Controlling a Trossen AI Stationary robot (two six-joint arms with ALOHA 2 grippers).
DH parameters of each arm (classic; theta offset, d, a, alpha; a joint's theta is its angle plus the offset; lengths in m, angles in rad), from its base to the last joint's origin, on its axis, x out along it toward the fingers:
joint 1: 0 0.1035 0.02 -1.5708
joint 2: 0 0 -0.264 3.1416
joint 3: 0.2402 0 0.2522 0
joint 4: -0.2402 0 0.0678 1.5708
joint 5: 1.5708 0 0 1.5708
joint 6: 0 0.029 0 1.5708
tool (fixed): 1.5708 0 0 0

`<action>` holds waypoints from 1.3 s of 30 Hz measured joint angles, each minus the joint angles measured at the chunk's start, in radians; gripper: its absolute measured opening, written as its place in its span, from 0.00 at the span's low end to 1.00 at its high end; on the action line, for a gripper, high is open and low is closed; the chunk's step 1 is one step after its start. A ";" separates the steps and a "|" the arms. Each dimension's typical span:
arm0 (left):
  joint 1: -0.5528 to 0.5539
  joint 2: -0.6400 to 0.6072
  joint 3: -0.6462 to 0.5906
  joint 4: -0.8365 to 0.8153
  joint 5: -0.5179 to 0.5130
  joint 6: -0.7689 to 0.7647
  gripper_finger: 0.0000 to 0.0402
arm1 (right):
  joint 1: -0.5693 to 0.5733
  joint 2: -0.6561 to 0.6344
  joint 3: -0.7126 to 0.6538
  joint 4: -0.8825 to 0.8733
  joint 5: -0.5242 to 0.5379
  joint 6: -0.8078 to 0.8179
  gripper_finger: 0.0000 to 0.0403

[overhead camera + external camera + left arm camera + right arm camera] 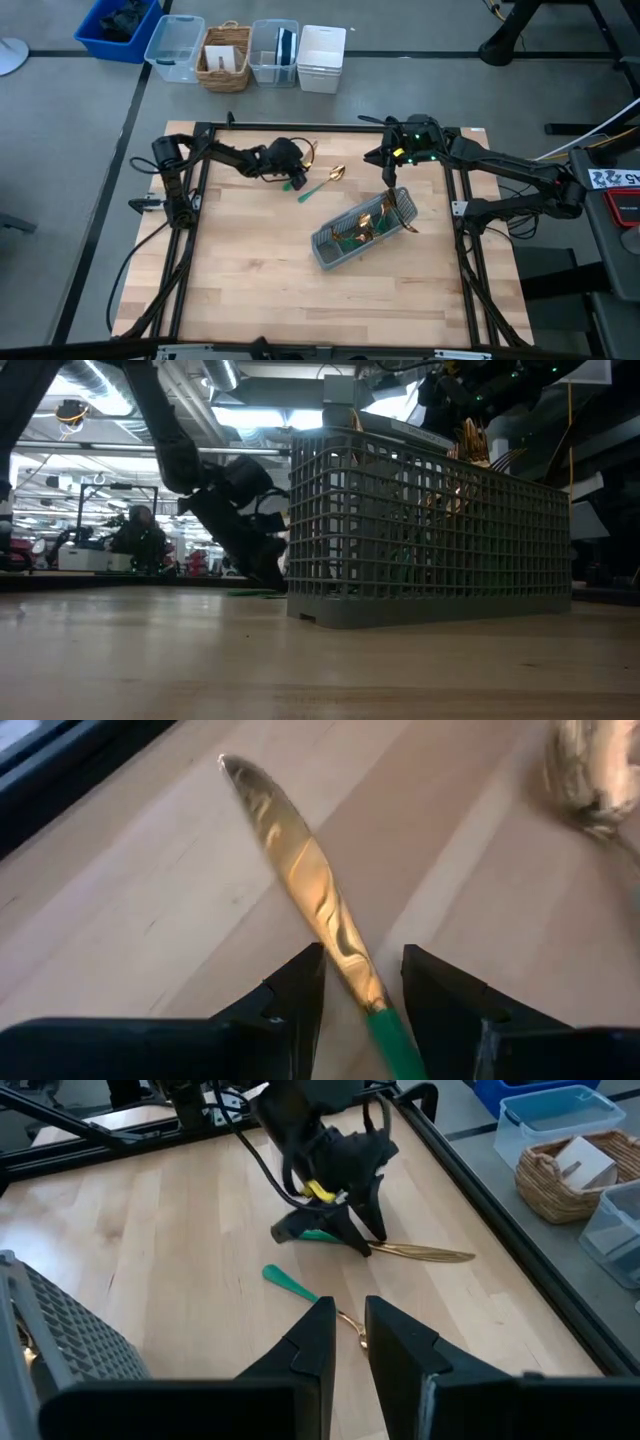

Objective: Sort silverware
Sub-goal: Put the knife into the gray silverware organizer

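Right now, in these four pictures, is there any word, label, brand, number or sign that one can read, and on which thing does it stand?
No text can be read with confidence.
White sign with dark marks at the high view's right edge, beside the right arm: too small to read.
White card in the woven wicker basket beyond the table: no legible marks.
Grey slotted cutlery caddy, gold knife with teal-green handle: no markings visible.

knives on table: 1 [310,890] | spoons on table: 1 [322,184] | caddies: 1 [330,245] | bins beyond table: 5 [175,45]
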 joint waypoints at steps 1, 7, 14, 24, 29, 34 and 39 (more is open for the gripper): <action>0.000 0.007 0.015 -0.028 -0.017 -0.001 0.32 | 0.000 0.000 0.000 0.000 0.000 0.000 0.16; 0.000 0.010 0.073 -0.172 -0.049 -0.006 0.28 | 0.000 0.000 0.000 0.000 0.001 0.000 0.16; 0.001 0.009 0.141 -0.374 -0.051 -0.044 0.15 | 0.000 0.000 0.000 0.000 0.001 0.000 0.16; 0.003 0.009 0.191 -0.538 0.034 -0.037 0.10 | 0.000 0.000 0.000 -0.001 0.002 0.000 0.16; 0.003 0.011 0.217 -0.566 0.041 -0.026 0.09 | 0.000 0.000 0.000 -0.002 0.002 0.000 0.16; 0.007 0.016 0.266 -0.623 0.054 0.002 0.09 | 0.000 0.000 0.000 -0.002 0.002 0.000 0.16; 0.005 0.016 0.311 -0.736 0.068 0.028 0.09 | 0.000 0.000 0.000 -0.018 0.003 -0.001 0.16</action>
